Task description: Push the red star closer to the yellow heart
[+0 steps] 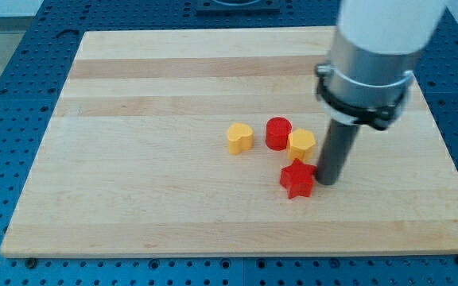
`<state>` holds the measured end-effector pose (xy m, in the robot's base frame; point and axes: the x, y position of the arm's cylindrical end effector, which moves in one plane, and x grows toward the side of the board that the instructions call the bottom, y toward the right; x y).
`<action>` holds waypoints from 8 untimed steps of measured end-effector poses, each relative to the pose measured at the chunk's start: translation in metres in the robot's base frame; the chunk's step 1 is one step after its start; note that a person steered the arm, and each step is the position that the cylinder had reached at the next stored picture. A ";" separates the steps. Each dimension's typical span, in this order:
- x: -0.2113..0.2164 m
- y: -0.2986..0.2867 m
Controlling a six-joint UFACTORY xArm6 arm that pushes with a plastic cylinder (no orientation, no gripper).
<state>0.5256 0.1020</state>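
The arm drops in from the view's top right, rod upright over the board [133, 95]. My tip [327, 182] sits on the wood just right of the red star [296, 179] — touching or a hair apart, I cannot tell. It holds nothing. 4 blocks cluster here: yellow heart [239, 137] at left, red cylinder [277, 133], yellow hexagon [300, 144] just above the star.

We ended in a fat white housing [388, 28], then a grey metal collar with a black clamp ring [364, 102], then a straight dark rod running to my tip [327, 181].
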 end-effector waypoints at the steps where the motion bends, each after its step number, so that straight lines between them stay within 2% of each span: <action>1: 0.000 -0.029; 2: 0.008 -0.005; 3: 0.034 0.005; 4: 0.040 -0.028; 5: 0.029 -0.074; 6: 0.015 -0.085; 8: 0.022 -0.045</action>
<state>0.5475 0.0570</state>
